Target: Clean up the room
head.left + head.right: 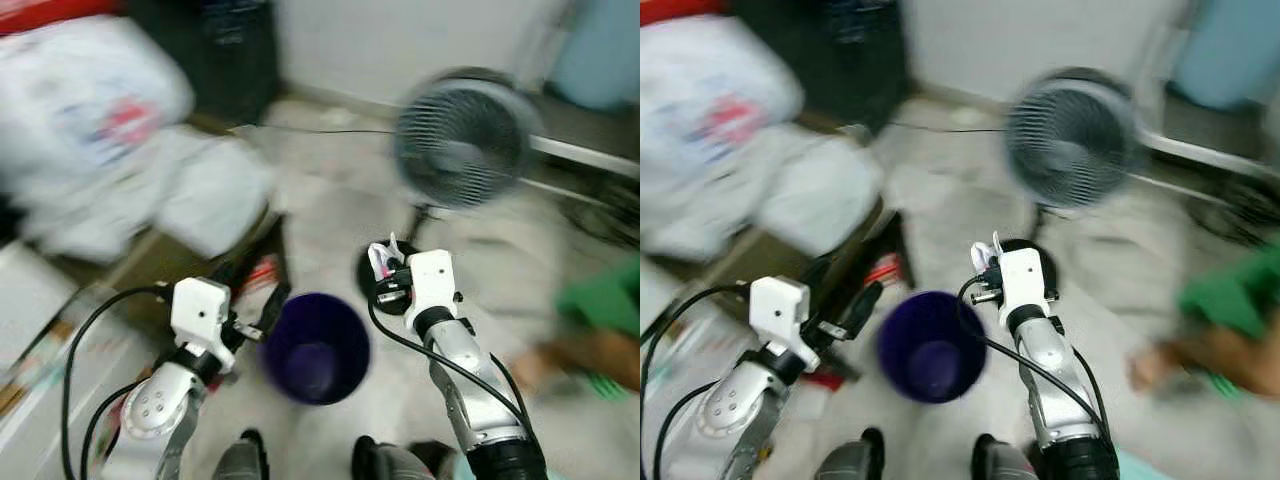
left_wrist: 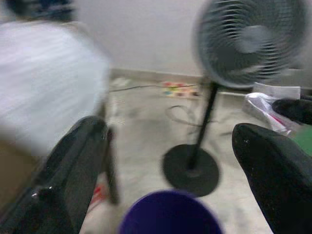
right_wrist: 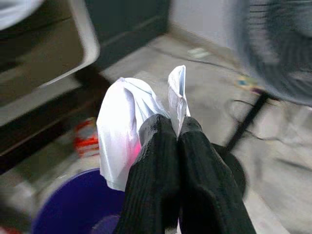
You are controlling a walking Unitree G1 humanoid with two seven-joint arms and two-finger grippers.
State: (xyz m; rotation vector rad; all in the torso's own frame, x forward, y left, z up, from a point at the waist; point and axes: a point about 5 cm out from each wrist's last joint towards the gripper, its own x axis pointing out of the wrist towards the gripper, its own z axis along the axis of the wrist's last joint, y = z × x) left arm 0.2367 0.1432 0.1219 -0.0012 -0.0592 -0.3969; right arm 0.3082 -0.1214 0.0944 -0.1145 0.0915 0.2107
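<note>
Two silver arms are showing, left arm (image 1: 160, 405) and right arm (image 1: 470, 385), both metal-grey with rounded segmented casings. Small dark screw holes are dotting the left forearm shell. Each wrist is wearing a boxy white housing (image 1: 203, 308), plain, no readable markings (motion blur is hurting here). Black collars are sitting under the housings. Black cables (image 1: 80, 350) are looping off the left wrist; one black cable is running along the right forearm. Left gripper (image 2: 170, 161) fingers (image 2: 73, 165) are looking thick, glossy black, rounded. Right gripper (image 3: 178, 127) fingers (image 3: 153, 170) are looking black and ribbed. Two dark grey feet (image 1: 245, 458) are peeking in below.
</note>
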